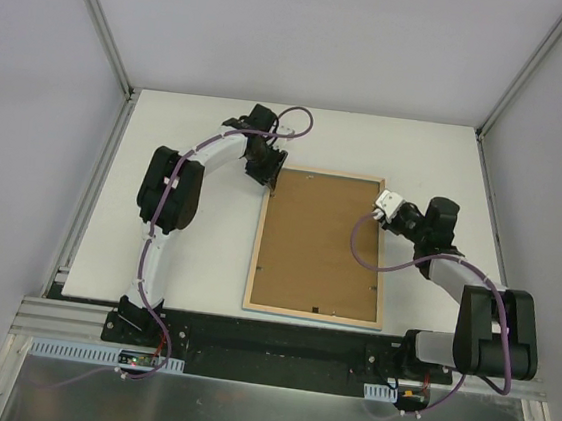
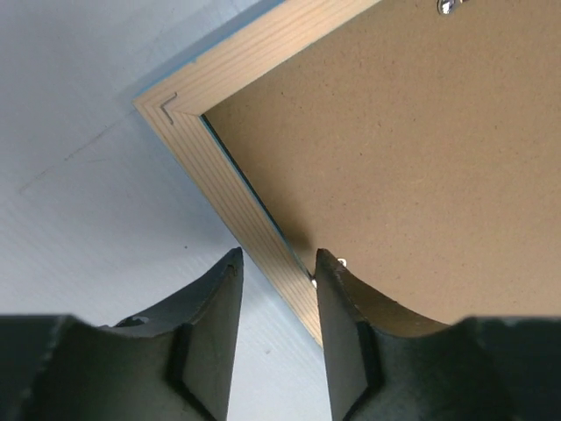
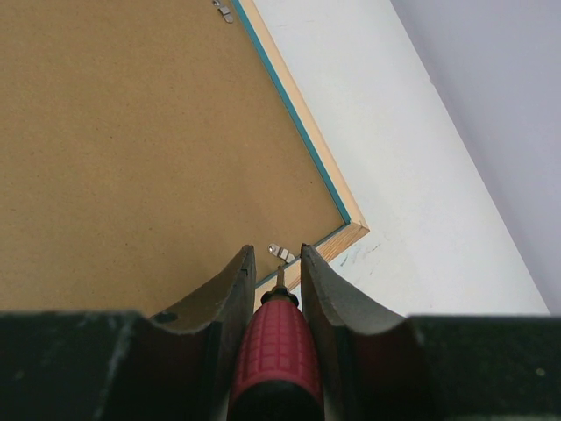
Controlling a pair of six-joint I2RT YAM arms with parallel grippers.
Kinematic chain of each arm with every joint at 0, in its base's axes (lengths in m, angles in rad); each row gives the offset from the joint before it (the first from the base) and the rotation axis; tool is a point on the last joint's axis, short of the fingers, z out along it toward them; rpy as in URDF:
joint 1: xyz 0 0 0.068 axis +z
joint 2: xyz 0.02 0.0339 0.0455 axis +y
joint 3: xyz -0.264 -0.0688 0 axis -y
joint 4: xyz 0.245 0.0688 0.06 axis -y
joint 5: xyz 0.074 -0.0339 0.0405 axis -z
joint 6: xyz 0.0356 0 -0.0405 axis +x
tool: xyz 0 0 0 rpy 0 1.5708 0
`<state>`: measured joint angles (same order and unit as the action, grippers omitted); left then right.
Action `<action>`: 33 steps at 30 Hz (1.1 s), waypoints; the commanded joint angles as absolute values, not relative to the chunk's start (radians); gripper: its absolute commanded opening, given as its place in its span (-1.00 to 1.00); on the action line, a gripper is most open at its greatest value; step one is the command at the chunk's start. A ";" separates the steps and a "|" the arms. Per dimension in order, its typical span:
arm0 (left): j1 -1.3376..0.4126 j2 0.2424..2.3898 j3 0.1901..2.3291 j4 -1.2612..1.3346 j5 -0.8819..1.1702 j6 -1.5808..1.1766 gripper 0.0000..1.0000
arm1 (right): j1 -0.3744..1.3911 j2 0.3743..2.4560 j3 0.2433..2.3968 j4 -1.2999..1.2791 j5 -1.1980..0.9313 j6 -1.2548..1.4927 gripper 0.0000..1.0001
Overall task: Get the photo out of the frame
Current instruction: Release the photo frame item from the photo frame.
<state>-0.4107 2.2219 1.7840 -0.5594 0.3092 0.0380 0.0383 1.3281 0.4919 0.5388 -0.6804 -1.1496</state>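
Brown fibreboard and a pale wood rim show of the frame [image 1: 317,250]: it lies face-down on the white counter [image 1: 198,141] with the back panel [image 3: 131,132] up. The photo is not visible in any view. Judged to be under that panel, inside the frame.

Right fingers [image 3: 230,289]: clenched on the red handle of a screwdriver [image 3: 276,351], with the bit pointing forward out of them. The bit tip is at a small metal tab [image 3: 282,254] just ahead of the fingertips, by the frame corner. Whether they touch cannot be told. Likely reason for the hold: the tabs pin the panel in, so each must be turned or pried aside before the panel lifts.

Left fingers [image 2: 219,298]: released, holding nothing. The pale wood rim [image 2: 237,202] runs between the two fingertips, one finger over bare counter, the other over the panel. Contact with the rim cannot be confirmed. Judgement: placed to steady the frame against the push of the screwdriver.

Counts:
- frames: one
- screwdrivers: one
- tabs, right wrist view: two, one at the fingertips and one far ahead at the top edge
- metal glints, left wrist view: two, one beside the inner fingertip and one far ahead
- total tabs around the panel: cannot tell

Step in hand: early, panel in place.
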 commanded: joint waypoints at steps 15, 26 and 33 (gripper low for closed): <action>-0.405 2.255 1.819 -0.572 0.296 0.020 -0.77 | 0.023 1.364 0.511 0.445 -0.756 -1.339 -0.99; -0.410 2.267 1.815 -0.574 0.288 0.009 -0.93 | 0.025 1.408 0.529 0.425 -0.727 -1.417 -0.99; -0.429 2.278 1.819 -0.577 0.238 0.021 -0.98 | 0.028 1.451 0.537 0.431 -0.726 -1.448 -0.99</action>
